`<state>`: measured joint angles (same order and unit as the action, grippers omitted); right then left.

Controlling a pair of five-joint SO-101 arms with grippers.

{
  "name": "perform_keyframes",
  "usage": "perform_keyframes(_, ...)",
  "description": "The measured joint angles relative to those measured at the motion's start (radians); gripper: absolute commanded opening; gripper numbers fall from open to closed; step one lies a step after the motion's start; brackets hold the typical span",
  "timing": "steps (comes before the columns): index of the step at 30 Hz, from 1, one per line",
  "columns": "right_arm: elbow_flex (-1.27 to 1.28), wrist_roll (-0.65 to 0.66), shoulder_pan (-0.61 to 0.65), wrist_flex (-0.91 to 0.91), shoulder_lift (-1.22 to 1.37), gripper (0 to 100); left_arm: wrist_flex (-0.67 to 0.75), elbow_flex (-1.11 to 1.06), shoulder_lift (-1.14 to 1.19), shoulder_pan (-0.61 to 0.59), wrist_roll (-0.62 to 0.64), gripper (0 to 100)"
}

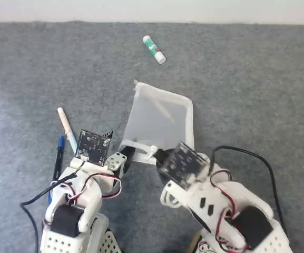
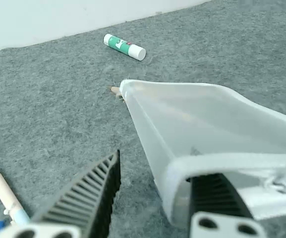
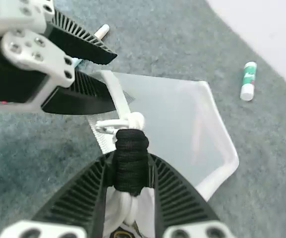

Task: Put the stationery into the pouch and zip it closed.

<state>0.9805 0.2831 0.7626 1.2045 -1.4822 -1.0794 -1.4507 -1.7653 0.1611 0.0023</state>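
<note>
In the middle of the grey worktop (image 1: pixel 257 79), a see-through pouch (image 1: pixel 159 118), open end toward 6 o'clock. Under it, a thin pencil (image 1: pixel 163 110). At 6 o'clock of the pouch, the right tool (image 3: pixel 130 156), pressed tight on the black zip pull (image 3: pixel 130 144). Just beside it, toward 7 o'clock, the left tool (image 2: pixel 155 173), spread wide, with the pouch's rim between its fingers. Off at 12 o'clock, well apart from the pouch, a green and white glue stick (image 1: pixel 154 49). Out at 9 o'clock, a white pen (image 1: pixel 66 124) and a blue pen (image 1: pixel 59 153), close together, outside the pouch.
</note>
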Motion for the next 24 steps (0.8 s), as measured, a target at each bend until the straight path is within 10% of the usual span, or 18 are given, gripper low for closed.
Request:
perform_keyframes(9, 0.0, 0.038, 0.026, 0.0, -0.051, 0.7, 0.02, 0.0, 0.0, -0.069, 0.0, 1)
perform_keyframes(24, 0.026, 0.04, -0.018, 0.0, -0.054, 0.7, 0.037, 0.002, 0.008, -0.226, -0.017, 1)
